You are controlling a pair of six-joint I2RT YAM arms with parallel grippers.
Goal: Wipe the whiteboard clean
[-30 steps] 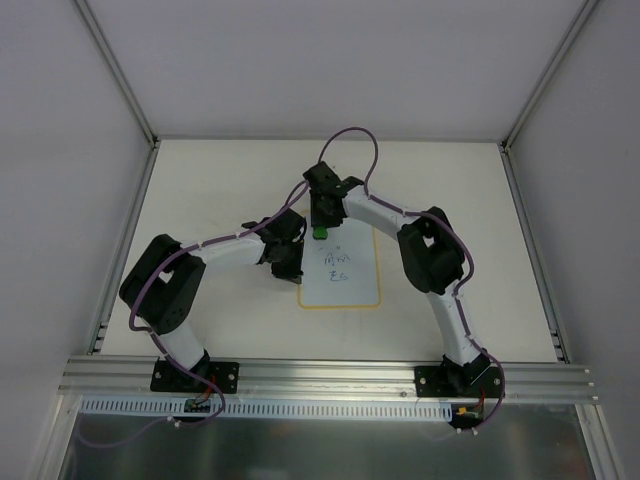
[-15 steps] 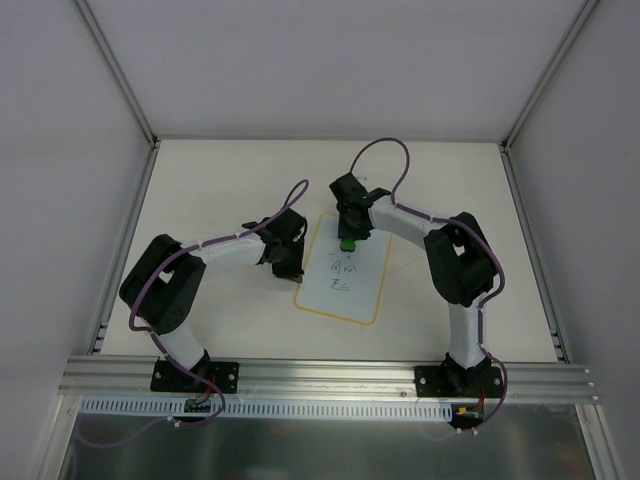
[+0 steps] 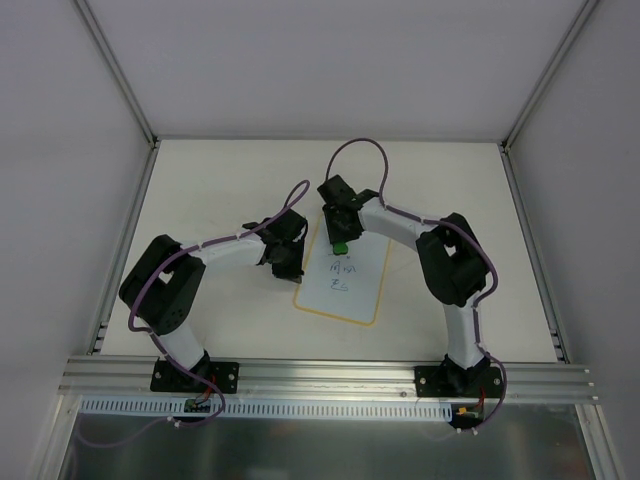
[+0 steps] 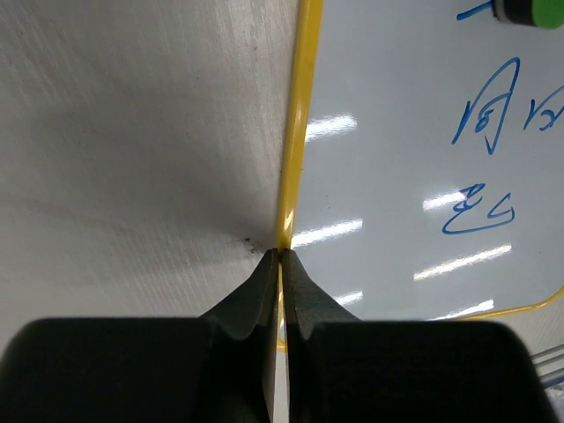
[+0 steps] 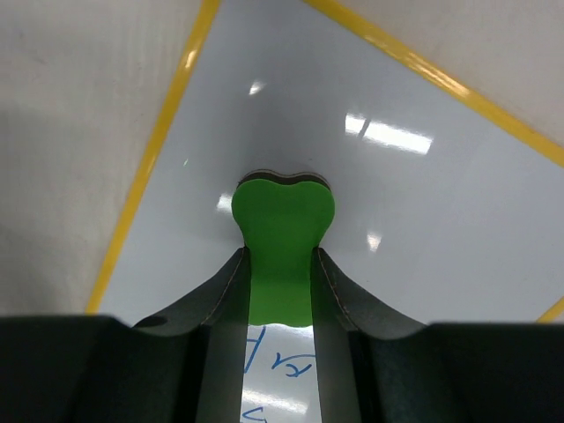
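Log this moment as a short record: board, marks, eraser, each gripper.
whiteboard: flat on the table, yellow rim, slightly skewed
writing: blue marks, not yet erased
eraser: green, on the board, on the far side of the writing
left gripper: jaws shut, tips at the board's left rim
right gripper: jaws shut on the eraser

Cream bench w/ white panel walls on 3 sides. Alu. posts rise from both far corners. Alu. rail along near edge, slotted white strip just below. Light even, shadows soft.
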